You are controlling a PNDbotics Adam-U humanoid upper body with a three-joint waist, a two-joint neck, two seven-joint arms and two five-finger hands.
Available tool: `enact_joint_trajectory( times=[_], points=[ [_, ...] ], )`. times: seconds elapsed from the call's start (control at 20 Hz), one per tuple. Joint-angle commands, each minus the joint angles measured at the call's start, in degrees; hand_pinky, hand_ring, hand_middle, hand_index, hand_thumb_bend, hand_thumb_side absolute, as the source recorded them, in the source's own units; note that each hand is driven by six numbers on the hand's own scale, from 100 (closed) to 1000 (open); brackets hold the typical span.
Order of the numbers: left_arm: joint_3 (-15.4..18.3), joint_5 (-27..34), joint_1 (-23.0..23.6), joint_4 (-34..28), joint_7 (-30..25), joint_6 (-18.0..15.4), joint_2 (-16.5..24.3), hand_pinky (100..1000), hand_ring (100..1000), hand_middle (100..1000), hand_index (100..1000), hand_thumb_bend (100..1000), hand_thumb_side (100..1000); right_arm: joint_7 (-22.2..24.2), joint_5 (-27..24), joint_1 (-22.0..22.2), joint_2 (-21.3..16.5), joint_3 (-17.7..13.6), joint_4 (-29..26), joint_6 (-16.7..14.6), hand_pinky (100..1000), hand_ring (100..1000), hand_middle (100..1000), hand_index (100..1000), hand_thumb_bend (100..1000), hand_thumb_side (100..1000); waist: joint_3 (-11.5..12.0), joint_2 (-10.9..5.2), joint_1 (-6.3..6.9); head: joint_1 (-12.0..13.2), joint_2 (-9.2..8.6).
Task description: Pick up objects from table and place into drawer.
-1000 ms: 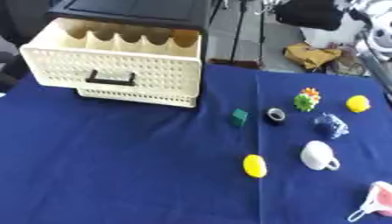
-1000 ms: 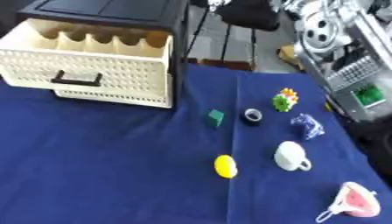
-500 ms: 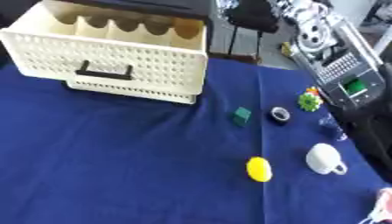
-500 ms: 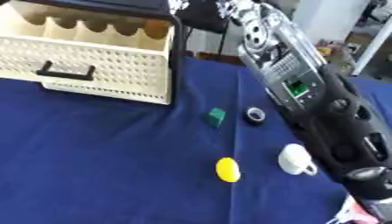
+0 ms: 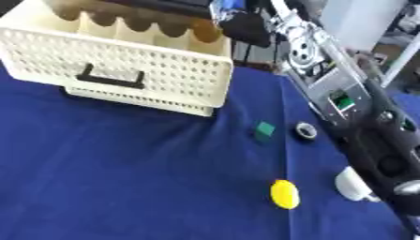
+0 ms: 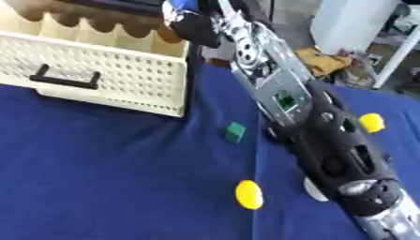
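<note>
A cream perforated drawer (image 5: 156, 70) with a black handle (image 5: 111, 77) stands pulled out at the upper left on the blue cloth. My right arm (image 6: 328, 140) stretches from the lower right up to the drawer's far right corner, where my dark right hand (image 6: 195, 23) hangs blurred. Its fingers cannot be made out. On the cloth lie a green cube (image 5: 263, 130), a small black ring (image 5: 305, 131), a yellow oval (image 5: 285, 193), a white mug (image 5: 353, 183) half hidden by the arm, and a yellow piece (image 6: 371, 122) beyond the arm.
A dark cabinet top (image 5: 164, 4) sits behind the drawer. Past the table's far edge are a white box (image 6: 353, 23) and floor clutter. Bare blue cloth (image 5: 115, 173) fills the left and front.
My right arm has swung in from the right and reached up across the table to the drawer's far right corner, covering the objects on the right. The camera has also shifted.
</note>
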Motion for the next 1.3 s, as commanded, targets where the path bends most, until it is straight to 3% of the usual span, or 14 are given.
enact_joint_trajectory(
  times=[0.05, 0.25, 0.45, 0.5, 0.65, 0.9, 1.3],
  points=[
    [0.1, -0.4, -0.9, -0.8, 0.2, -0.2, 1.2, 461, 618, 754, 883, 100, 1000, -1.8, -1.8, -1.6, -2.0, -1.4, 0.6, -0.8, 482, 450, 194, 285, 100, 396, 0.8, -0.79, 0.14, -0.8, -1.74],
    [0.1, -0.8, -0.7, -0.8, 0.2, -0.1, 0.9, 458, 616, 753, 880, 100, 1000, -4.3, -4.4, -2.3, -1.9, -2.0, 2.2, -2.2, 487, 452, 196, 290, 100, 421, 2.3, 0.27, -0.58, -1.2, -2.92],
    [-0.1, -0.9, -1.1, -0.8, 0.0, 0.0, 0.5, 457, 616, 753, 880, 100, 1000, -5.1, -7.7, -2.7, -1.5, -1.4, 2.3, -4.5, 533, 517, 262, 363, 100, 538, 2.1, 0.89, -0.75, -1.0, -2.40],
    [-0.2, -0.9, -1.2, -0.8, 0.0, 0.0, 0.4, 457, 616, 753, 881, 100, 1000, -4.5, -8.7, -2.6, -1.5, -1.2, 2.4, -5.1, 563, 559, 309, 431, 100, 615, 2.0, 0.96, -0.75, -0.8, -2.33],
    [-0.1, -0.8, -1.3, -0.8, 0.0, 0.1, 0.2, 456, 615, 752, 880, 100, 1000, -2.5, -11.3, -2.4, -1.5, -1.1, 2.6, -6.5, 573, 570, 317, 442, 100, 657, 1.9, 1.21, -0.76, -0.6, -2.28],
    [0.0, -0.8, -1.5, -0.8, 0.0, 0.4, -0.2, 455, 615, 752, 880, 100, 1000, 1.3, -13.7, -2.5, -1.3, -0.5, 2.2, -9.2, 614, 627, 381, 570, 101, 751, 1.8, 1.57, -0.76, -0.5, -1.78],
    [-0.1, -0.7, -1.9, -0.8, -0.2, 0.6, -1.1, 449, 614, 752, 878, 100, 1000, 2.9, -17.1, -3.7, -0.6, -0.8, 3.2, -10.1, 591, 605, 343, 515, 100, 712, 2.1, 2.17, -0.76, -0.9, -2.82]
  ],
)
